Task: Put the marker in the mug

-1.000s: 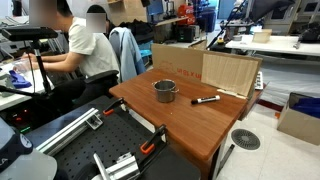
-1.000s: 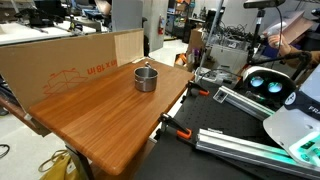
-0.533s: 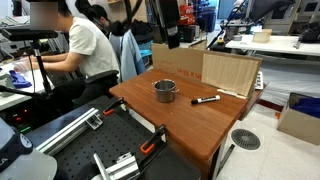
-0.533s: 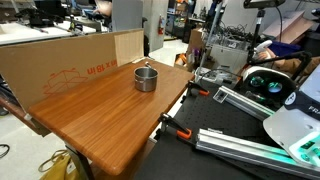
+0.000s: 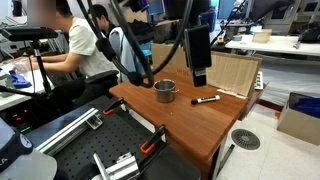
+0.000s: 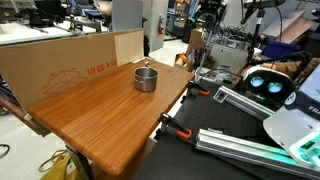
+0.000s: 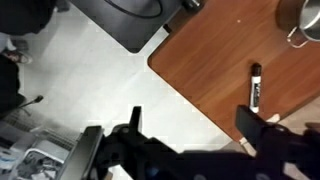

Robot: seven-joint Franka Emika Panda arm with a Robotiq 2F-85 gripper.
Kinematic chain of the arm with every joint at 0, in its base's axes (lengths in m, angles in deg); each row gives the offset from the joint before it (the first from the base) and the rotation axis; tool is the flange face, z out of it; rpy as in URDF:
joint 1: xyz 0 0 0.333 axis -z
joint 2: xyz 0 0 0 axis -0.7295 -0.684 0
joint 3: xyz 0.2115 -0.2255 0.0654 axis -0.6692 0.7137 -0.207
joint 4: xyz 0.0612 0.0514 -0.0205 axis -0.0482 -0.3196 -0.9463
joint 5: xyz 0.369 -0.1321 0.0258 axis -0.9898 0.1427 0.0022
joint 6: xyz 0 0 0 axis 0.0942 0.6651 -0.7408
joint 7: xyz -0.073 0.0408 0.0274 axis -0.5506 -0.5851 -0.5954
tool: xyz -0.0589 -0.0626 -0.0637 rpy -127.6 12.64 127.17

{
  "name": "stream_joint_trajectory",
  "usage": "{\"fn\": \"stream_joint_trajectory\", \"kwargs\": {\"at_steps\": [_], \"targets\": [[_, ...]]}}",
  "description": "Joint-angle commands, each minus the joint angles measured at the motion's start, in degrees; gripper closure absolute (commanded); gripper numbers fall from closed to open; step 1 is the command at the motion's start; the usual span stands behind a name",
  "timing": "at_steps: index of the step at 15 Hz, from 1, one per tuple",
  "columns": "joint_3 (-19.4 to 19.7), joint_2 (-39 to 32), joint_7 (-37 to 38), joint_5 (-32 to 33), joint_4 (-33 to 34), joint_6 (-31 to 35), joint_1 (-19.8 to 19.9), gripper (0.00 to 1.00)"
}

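The marker (image 5: 206, 99) is a slim white stick with a black end, lying flat on the wooden table (image 5: 190, 125) to the right of the mug (image 5: 165, 91). The mug is a short metallic grey cup standing upright; it also shows in an exterior view (image 6: 146, 78). My gripper (image 5: 199, 82) hangs above the table, well above the marker, apart from it. In the wrist view the gripper (image 7: 192, 125) is open and empty, with the marker (image 7: 255, 85) ahead on the table and the mug (image 7: 305, 20) at the top right corner. The marker does not show in the exterior view (image 6: 120, 105) that looks along the table.
A cardboard panel (image 5: 230, 70) stands along the table's back edge and also shows in an exterior view (image 6: 60, 65). Orange clamps (image 5: 150, 147) sit on the edge of the black base beside the table. A person (image 5: 85, 45) sits at the left. A vent grille (image 5: 245, 139) and a box (image 5: 300, 120) are on the floor.
The arm has swung into view from the upper left and come down to the right; the gripper now hangs over the table, well above the marker. Marker and mug have not moved.
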Motion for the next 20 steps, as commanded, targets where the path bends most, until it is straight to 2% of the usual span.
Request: {"fn": "stream_joint_trajectory", "kwargs": {"at_steps": [1, 4, 10, 16, 20], "targets": [[0.6, -6.5, 0.3, -1.2, 3.6, 3.6, -0.3, 0.0], [0.5, -12.0, 0.6, 0.2, 7.1, 6.2, -1.2, 0.0], [1.3, -22.8, 0.0, -2.9, 15.8, 8.7, -4.7, 0.0], [-0.7, -32.8, -5.1, -15.2, 22.3, 11.6, -6.8, 0.0], [-2.4, -38.9, -6.1, -18.7, 27.4, 11.9, -8.9, 0.0]]}}
